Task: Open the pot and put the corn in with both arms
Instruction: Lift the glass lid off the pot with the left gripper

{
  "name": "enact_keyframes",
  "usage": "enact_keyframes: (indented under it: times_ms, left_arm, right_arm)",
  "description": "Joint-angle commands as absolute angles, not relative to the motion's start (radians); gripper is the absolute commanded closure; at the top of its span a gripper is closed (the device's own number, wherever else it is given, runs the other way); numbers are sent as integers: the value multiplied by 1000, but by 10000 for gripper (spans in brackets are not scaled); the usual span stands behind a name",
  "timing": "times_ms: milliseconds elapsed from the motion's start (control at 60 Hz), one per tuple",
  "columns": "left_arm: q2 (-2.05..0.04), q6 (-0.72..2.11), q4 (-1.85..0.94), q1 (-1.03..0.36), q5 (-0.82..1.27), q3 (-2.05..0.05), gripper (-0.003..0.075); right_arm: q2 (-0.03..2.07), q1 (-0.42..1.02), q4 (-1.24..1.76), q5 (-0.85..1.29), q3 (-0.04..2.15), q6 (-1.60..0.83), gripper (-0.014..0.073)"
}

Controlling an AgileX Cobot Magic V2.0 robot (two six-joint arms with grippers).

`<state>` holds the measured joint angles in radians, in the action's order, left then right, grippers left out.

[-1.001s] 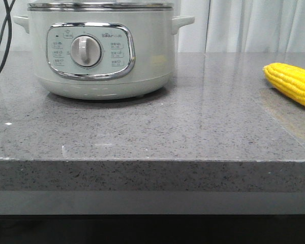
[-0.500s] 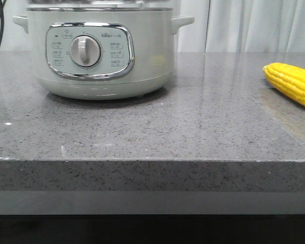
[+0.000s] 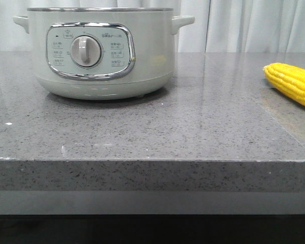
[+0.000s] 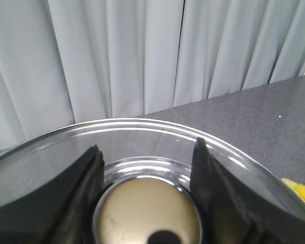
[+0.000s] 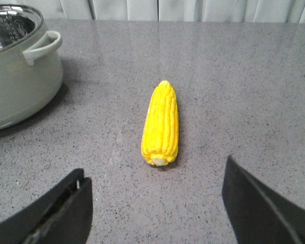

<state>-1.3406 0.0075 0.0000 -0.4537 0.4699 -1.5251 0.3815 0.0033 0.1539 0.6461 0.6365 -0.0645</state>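
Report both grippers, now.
Left gripper: shut on the glass lid's knob.
Right gripper: open, empty, above the corn.

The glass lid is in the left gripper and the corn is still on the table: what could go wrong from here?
1. The left gripper holds the glass lid only by its round knob, so the lid might tilt or slip.
2. The corn is round and lies loose on the smooth table; it could roll when the open right gripper closes on it.
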Motion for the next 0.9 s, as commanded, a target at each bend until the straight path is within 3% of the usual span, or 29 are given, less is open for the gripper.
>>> enact_keyframes:
  times_ms: [0,650,884]
  left_arm:
    - [-1233,0,24,-457,427,-1557,512]
    - [-627,-21,22,-457,438,-961,512]
    - [-491,-21,22,-457,438,-833,512]
  right_arm:
    - [397,-2,159,593,664,-68,42]
    - [397,-2,159,602,664,-68,43]
    - [446,-2,159,641,669,-68,43]
